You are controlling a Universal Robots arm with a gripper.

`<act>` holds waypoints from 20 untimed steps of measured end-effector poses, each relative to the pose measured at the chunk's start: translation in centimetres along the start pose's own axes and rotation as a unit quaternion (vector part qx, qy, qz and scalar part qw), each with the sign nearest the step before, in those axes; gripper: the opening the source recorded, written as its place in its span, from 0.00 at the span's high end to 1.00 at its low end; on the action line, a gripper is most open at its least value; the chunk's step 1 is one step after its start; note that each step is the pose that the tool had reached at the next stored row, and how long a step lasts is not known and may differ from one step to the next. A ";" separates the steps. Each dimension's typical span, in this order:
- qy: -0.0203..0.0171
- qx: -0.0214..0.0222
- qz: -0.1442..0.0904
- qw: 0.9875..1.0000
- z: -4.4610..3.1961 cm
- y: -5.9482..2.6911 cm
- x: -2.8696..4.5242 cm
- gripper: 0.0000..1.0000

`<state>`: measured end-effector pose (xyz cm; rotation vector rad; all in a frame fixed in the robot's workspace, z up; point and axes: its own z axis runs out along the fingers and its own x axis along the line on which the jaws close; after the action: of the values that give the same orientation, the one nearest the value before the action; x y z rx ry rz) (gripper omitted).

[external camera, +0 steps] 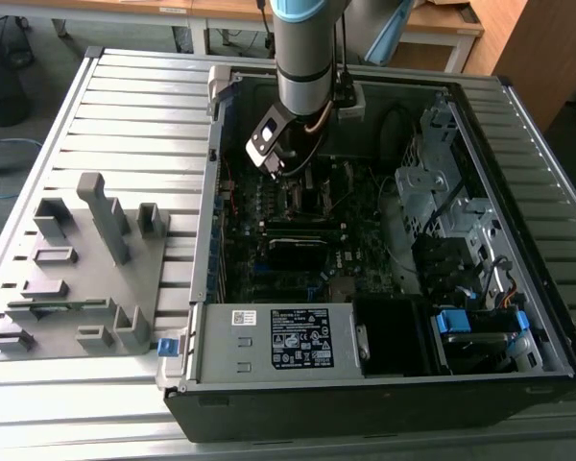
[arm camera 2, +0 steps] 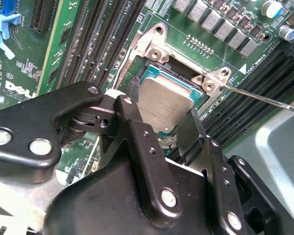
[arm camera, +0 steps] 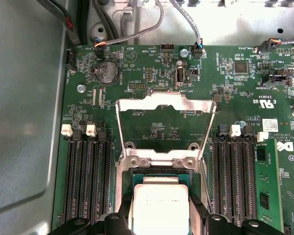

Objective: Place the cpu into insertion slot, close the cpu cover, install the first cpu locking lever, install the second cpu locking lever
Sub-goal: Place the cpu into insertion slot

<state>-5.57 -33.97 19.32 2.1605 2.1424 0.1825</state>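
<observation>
Gripper narrow, pinching the cpu by opposite edges, presumably to keep it level. Cpu low over the slot (seated or just above, cannot tell). Cover stands swung back, leaving the slot open.

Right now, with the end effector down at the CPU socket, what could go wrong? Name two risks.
1. The end effector is at the cpu at the insertion slot; if the chip is not level and aligned, socket contacts could bend.
2. The cpu cover stands open next to the slot and a thin locking lever juts out beside it; either might get snagged.
</observation>
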 end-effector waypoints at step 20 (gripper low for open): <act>-0.001 0.000 0.002 1.000 0.30 -0.01 -0.01 0.46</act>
<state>-5.53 -33.97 19.02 2.1649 2.1374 0.1814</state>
